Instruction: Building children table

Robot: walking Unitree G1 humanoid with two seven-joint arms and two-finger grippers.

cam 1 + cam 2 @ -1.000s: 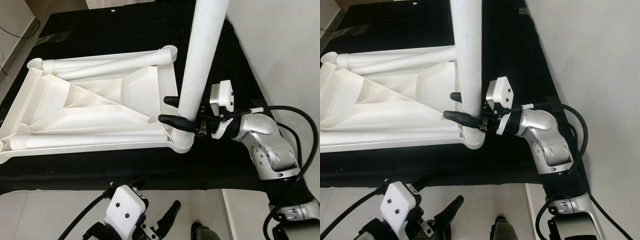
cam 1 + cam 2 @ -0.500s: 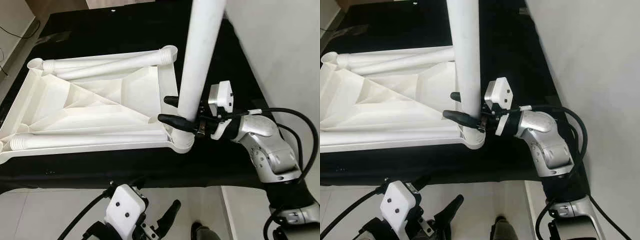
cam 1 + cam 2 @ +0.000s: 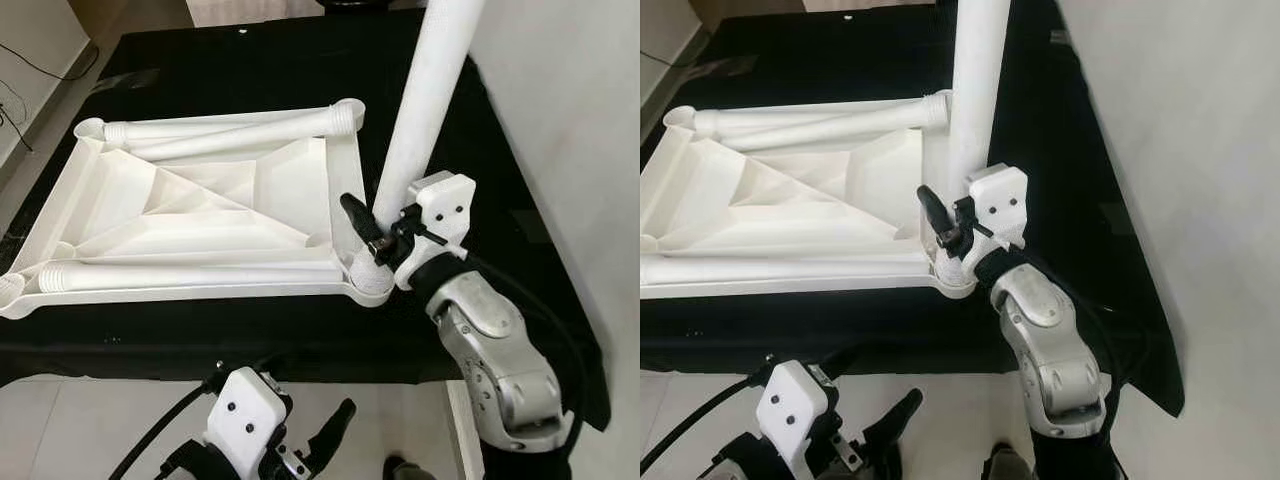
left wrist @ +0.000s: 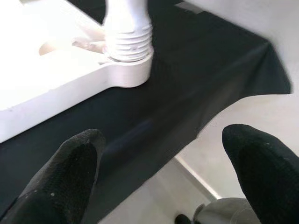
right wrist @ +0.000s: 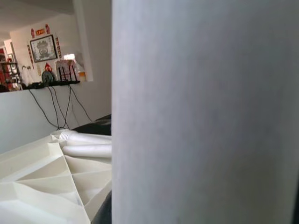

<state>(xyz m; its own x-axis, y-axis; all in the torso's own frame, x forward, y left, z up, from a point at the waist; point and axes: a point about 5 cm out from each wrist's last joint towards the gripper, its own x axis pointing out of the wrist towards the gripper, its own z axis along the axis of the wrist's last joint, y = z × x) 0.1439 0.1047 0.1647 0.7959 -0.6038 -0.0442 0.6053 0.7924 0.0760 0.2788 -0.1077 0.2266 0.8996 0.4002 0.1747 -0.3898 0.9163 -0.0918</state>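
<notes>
Inverted white tabletop point(image 3: 200, 225) lying on a black cloth point(image 3: 260, 90) spread over a table, beside a white wall point(image 3: 570, 120). The right gripper point(image 3: 372, 228) clasps the upright table leg point(image 3: 425, 110) seated in the tabletop's near corner socket. The left gripper point(image 4: 159, 172), fingers spread and holding nothing, hangs below the cloth's near edge.

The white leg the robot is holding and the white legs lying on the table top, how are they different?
The held leg stands up, tilted, with its threaded end in the corner socket of the upside-down table top; the loose legs lie flat on it. The right gripper grips the held leg near its base; nothing touches the loose legs. All are white plastic tubes with ribbed ends.
</notes>
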